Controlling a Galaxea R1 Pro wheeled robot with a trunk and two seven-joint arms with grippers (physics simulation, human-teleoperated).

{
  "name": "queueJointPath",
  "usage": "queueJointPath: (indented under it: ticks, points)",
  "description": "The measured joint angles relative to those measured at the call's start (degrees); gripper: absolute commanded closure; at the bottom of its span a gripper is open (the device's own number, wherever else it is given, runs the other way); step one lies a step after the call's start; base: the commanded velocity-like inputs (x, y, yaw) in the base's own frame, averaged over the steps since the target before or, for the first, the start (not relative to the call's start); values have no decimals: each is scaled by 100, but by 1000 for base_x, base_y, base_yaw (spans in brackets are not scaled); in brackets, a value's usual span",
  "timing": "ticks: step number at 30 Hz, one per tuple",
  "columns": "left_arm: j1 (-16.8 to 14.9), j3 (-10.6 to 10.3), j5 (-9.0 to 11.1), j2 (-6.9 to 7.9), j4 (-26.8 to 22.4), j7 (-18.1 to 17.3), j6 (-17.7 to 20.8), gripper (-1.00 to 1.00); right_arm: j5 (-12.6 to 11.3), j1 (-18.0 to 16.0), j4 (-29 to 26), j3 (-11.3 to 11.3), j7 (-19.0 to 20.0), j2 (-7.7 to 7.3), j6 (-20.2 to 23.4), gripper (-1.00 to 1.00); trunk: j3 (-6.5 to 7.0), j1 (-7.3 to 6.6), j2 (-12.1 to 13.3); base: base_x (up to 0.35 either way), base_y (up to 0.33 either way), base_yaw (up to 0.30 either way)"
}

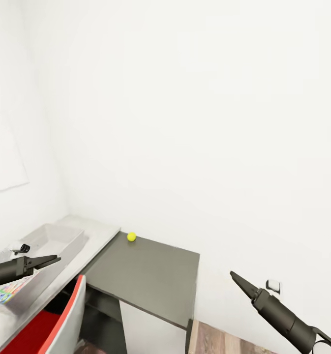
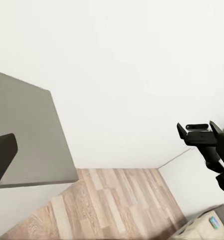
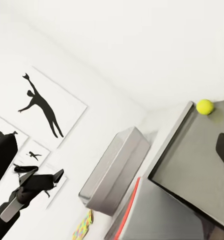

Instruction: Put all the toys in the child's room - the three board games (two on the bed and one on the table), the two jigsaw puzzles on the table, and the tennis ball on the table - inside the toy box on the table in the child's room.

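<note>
The pale grey toy box (image 1: 52, 241) (image 3: 114, 170) stands on the light-grey table (image 1: 94, 236), and I cannot see into it. On the lower dark shelf unit (image 1: 145, 275), near the wall, lies the small yellow-green tennis ball (image 1: 131, 237) (image 3: 204, 106). One bright jigsaw puzzle (image 1: 3, 294) (image 3: 82, 227) lies flat on the table beside the box. My left gripper (image 1: 49, 260) hovers open and empty over the box's near end. My right gripper (image 1: 236, 278) hangs open and empty to the right of the shelf unit, well away from the ball. I can recognise no board game with certainty.
A chair with a red seat and a pale grey, red-edged back stands at the table's near edge. White walls close in behind and left, hung with black silhouette pictures (image 3: 47, 107). Wood-plank floor (image 2: 107, 205) lies below. A beige corner with a blue patch (image 2: 206, 227) is cut off.
</note>
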Motion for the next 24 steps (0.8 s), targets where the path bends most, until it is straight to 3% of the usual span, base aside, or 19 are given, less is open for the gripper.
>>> queueJointPath:
  ticks: [14,24]
  points:
    - [0,0,-2,-1,-1,0,0,-100,-2,0,16,-55,17,-8,-3,-100,48,-2,1,-29,-194,-280]
    - [-1,-7,-3,-7,-1,-1,0,-100,-2,0,17,-185,33,0,23,-100,89,-2,0,0,-44,-279]
